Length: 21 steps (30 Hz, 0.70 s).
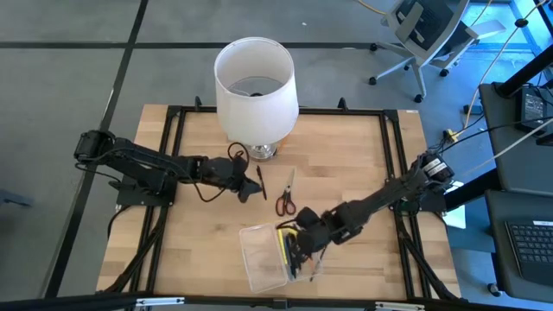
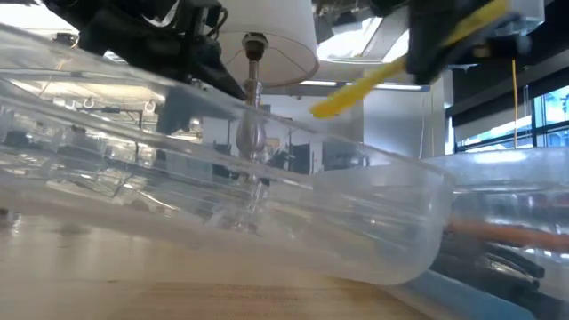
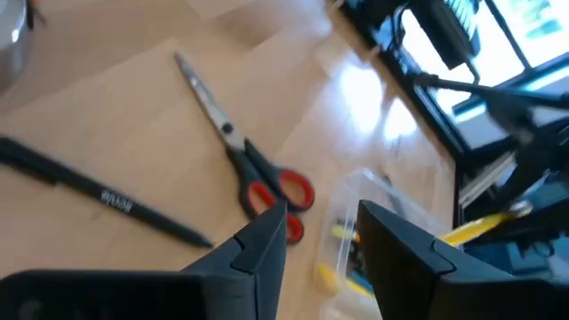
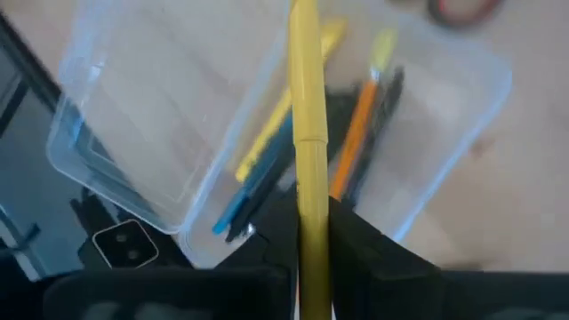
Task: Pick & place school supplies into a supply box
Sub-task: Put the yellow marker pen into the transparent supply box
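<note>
Right wrist view looks down on the clear supply box point(image 4: 178, 116), where yellow, orange, blue and black pens point(image 4: 267, 169) lie together. Over them the right gripper point(image 4: 311, 244) has its jaws clamped on a yellow pen point(image 4: 307, 116). The box sits at the near edge of the tabletop point(image 1: 346, 147). Just beyond it lie the red-handled scissors point(image 1: 286, 195), with a black pen point(image 1: 261, 183) to their left. The left gripper point(image 1: 245, 181) hovers beside that pen, jaws apart and empty. A white lampshade point(image 1: 255, 86) stands at the far side.
</note>
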{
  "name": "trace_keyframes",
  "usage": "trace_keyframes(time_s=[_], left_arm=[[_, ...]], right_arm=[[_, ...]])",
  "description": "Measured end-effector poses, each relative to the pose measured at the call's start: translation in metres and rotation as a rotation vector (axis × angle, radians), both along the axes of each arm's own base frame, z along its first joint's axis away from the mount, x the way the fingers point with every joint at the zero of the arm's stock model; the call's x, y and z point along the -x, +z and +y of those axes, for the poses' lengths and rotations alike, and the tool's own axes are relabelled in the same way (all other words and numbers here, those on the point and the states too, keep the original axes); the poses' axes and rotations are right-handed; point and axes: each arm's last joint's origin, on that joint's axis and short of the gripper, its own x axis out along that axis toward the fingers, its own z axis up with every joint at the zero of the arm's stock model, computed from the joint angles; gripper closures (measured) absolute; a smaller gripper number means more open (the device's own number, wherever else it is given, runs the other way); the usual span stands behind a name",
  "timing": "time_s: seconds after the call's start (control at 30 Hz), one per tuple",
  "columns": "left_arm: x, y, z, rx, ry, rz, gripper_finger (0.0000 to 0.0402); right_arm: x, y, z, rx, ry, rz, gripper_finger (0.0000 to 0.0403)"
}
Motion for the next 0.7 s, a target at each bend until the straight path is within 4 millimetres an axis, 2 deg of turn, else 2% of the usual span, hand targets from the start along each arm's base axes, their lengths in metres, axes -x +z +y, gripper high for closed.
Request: trace_keyframes(time_s=[0.17,0.27,0.43,0.53,0.7], left_arm=[[-0.002,0.004,0.0,-0.006,0.014,-0.041,0.0268],[-0.002,0.004,-0.001,-0.009,0.014,-0.049,0.0268],[-0.002,0.006,-0.006,-0.015,0.009,-0.065,0.0272],[-0.002,0.006,-0.009,-0.015,-0.001,-0.065,0.0272],[-0.002,0.005,-0.013,-0.016,-0.016,-0.061,0.0272]], right_arm=[[0.005,-0.019,0.013,-0.039,-0.105,0.052,0.0353],[0.001,-0.034,0.018,-0.045,-0.144,0.075,0.0348],[-0.007,-0.059,0.023,-0.04,-0.149,0.114,0.036],[-0.011,-0.065,0.024,-0.05,-0.151,0.11,0.036],[-0.014,-0.067,0.023,-0.062,-0.155,0.101,0.0332]])
